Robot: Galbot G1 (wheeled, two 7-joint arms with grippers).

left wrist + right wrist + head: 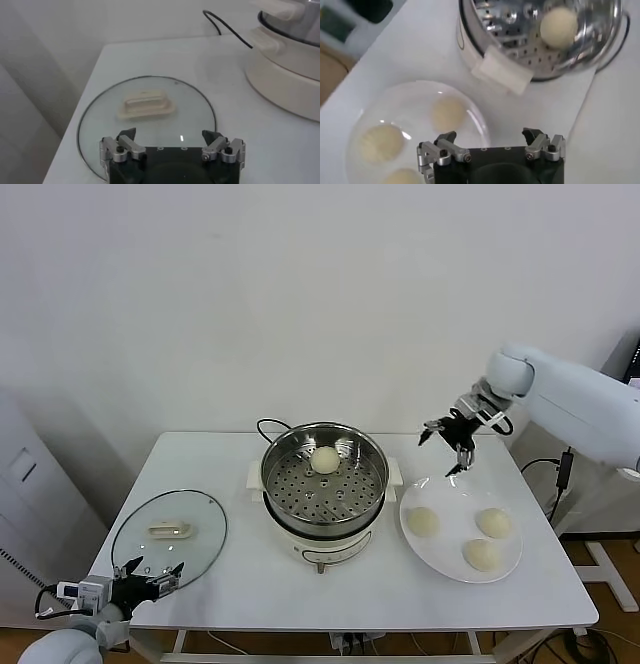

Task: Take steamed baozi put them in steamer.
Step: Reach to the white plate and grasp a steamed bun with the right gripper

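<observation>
The steel steamer [288, 484] stands mid-table on its white cooker base, with one cream-white baozi [325, 457] inside at the far side; it also shows in the right wrist view [559, 27]. Three baozi lie on the white plate [420, 544] to the steamer's right: [423, 521], [493, 522], [482, 555]. My right gripper [447, 446] is open and empty, held in the air between the steamer and the plate's far edge. My left gripper [150, 576] is open and empty at the table's front left corner, over the near rim of the glass lid.
The round glass lid [200, 544] with a white handle [170, 531] lies flat left of the steamer. A black cord [268, 425] runs behind the cooker. Table edges are close at the front left and the right.
</observation>
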